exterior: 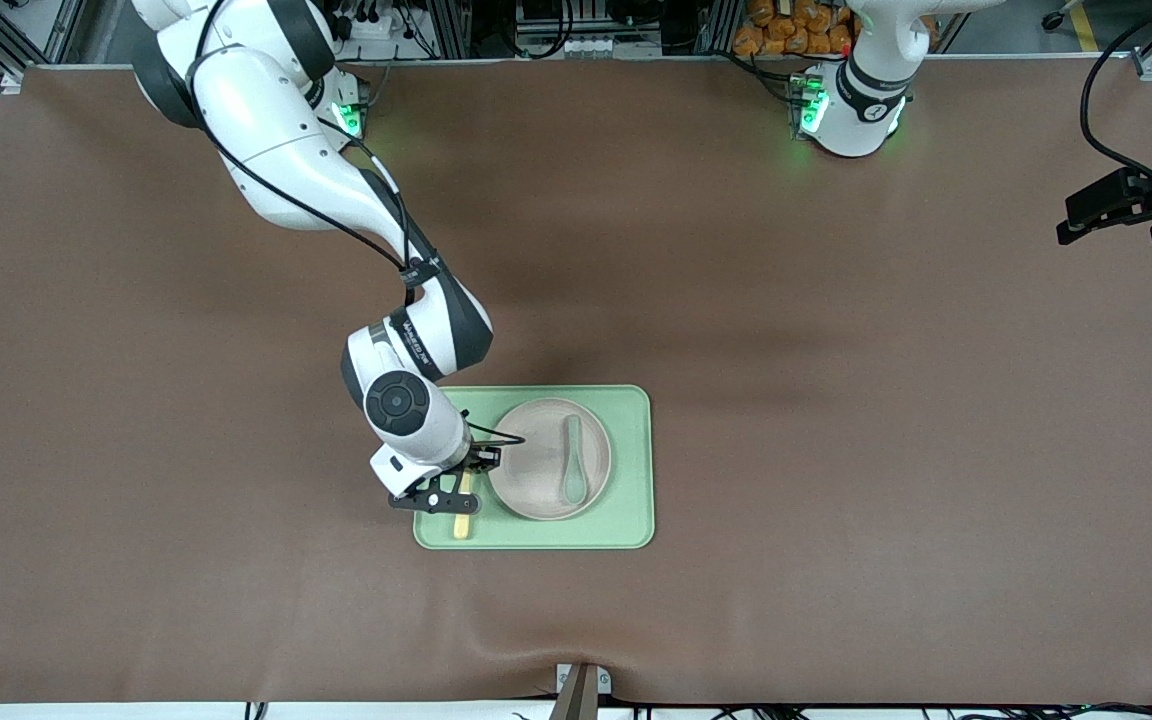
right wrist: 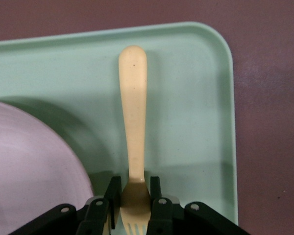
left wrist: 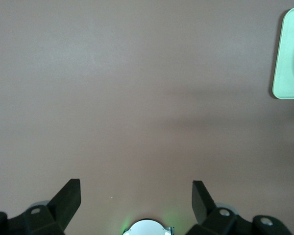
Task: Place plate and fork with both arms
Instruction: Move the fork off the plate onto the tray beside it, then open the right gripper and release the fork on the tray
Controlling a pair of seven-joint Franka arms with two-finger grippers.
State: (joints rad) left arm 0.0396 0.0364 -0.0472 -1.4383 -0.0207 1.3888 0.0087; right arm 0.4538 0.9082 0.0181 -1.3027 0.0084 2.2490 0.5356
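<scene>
Fork [right wrist: 133, 122] — pale yellow, short-tined.

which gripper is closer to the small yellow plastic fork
Right. The right gripper has its fingers around the small yellow plastic fork on the light green tray; the left gripper waits open over bare table, well away.

beige round plate [exterior: 548, 460] flat on green tray [exterior: 636, 470]; yellow fork [right wrist: 133, 132] flat on tray just beside plate, toward right arm's end
</scene>
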